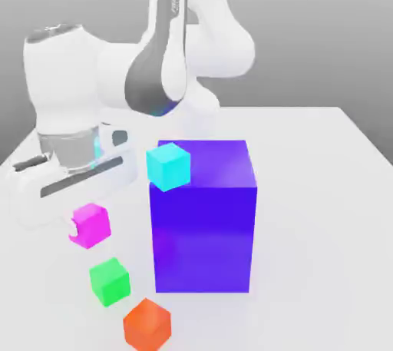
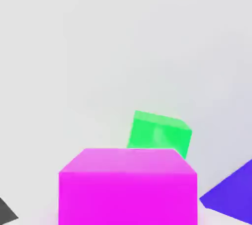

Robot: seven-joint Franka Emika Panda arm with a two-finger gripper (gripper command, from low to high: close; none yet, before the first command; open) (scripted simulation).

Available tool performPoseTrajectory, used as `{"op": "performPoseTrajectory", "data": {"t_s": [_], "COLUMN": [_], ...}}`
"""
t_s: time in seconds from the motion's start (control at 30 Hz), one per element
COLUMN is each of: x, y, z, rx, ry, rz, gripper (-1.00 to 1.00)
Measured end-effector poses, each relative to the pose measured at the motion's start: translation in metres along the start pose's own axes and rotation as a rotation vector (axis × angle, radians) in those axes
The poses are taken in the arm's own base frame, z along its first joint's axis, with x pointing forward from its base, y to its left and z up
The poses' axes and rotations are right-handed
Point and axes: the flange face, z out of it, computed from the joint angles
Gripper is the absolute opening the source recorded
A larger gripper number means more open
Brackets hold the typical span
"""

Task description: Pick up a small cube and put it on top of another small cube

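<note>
The gripper (image 1: 73,226) is clamped on the small cube (image 1: 91,225), glossy magenta, held clear above the white table (image 1: 322,211). A green cube (image 1: 109,279) sits near it, an orange cube (image 1: 146,324) toward the table's front edge. A cyan cube (image 1: 169,166) sits at the tall blue-purple block (image 1: 203,219). Open tabletop stretches across the exterior view's right.

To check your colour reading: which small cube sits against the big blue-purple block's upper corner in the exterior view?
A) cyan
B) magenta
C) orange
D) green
A: the cyan cube overlaps the blue-purple block at its upper corner on the exterior view's left.
</note>
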Motion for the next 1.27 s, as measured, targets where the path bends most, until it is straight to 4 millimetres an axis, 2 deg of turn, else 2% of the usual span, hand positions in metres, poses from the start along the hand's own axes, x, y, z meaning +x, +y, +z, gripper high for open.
{"op": "performPoseTrajectory", "data": {"t_s": [0.27, 0.6, 0.8, 1.0, 1.03, 1.27], "x": [0.0, -0.005, -0.004, 0.004, 0.005, 0.006], "y": [0.016, 0.009, 0.008, 0.013, 0.014, 0.014], "z": [0.013, 0.023, 0.043, 0.074, 0.079, 0.081], "rx": [0.018, 0.037, 0.036, 0.025, 0.022, 0.021], "ry": [0.073, 0.077, 0.076, 0.08, 0.082, 0.083], "rz": [-0.138, -0.144, -0.145, -0.149, -0.151, -0.15], "gripper": [-1.0, -1.0, -1.0, -1.0, 1.0, 1.0]}}
